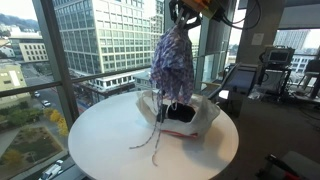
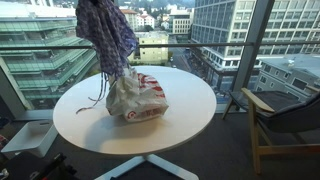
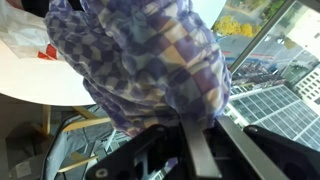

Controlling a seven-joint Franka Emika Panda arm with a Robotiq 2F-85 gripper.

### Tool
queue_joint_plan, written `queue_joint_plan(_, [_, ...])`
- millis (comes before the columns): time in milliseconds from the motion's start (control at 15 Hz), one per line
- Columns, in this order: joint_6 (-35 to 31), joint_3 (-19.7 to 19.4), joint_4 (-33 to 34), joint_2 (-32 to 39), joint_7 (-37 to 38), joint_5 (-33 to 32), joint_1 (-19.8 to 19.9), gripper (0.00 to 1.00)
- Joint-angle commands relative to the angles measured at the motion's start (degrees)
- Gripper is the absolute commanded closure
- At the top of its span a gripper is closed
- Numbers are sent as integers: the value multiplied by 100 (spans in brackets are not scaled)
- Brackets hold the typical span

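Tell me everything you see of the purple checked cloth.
The purple-and-blue checked cloth is soft woven fabric, bunched and hanging from the claw, shut on its top. Its lower end reaches the mouth of the white plastic bag with red print; thin strands trail onto the round white table.

Daylight only, flat and overcast, coming in through the floor-to-ceiling glass windows [image 1: 100, 40]. No hard shadows. The round white table [image 2: 190, 112] is evenly lit in both exterior views, with a faint soft shadow under the crumpled white plastic bag with red print [image 2: 140, 98]. Sky clipped at upper left of an exterior view. Wrist view: the purple-and-white checked cloth [image 3: 150, 60] is too close and out of focus; bottom of frame dark, upper right bright. All low-res.
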State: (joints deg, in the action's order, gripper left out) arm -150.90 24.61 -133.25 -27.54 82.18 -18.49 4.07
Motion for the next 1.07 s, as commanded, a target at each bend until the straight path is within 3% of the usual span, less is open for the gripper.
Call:
queue_joint_plan(0, [62,141,55,-379,399,-200,247,89])
queue_joint_plan(1000, [144,346,133,-1481,995,-182,839,89])
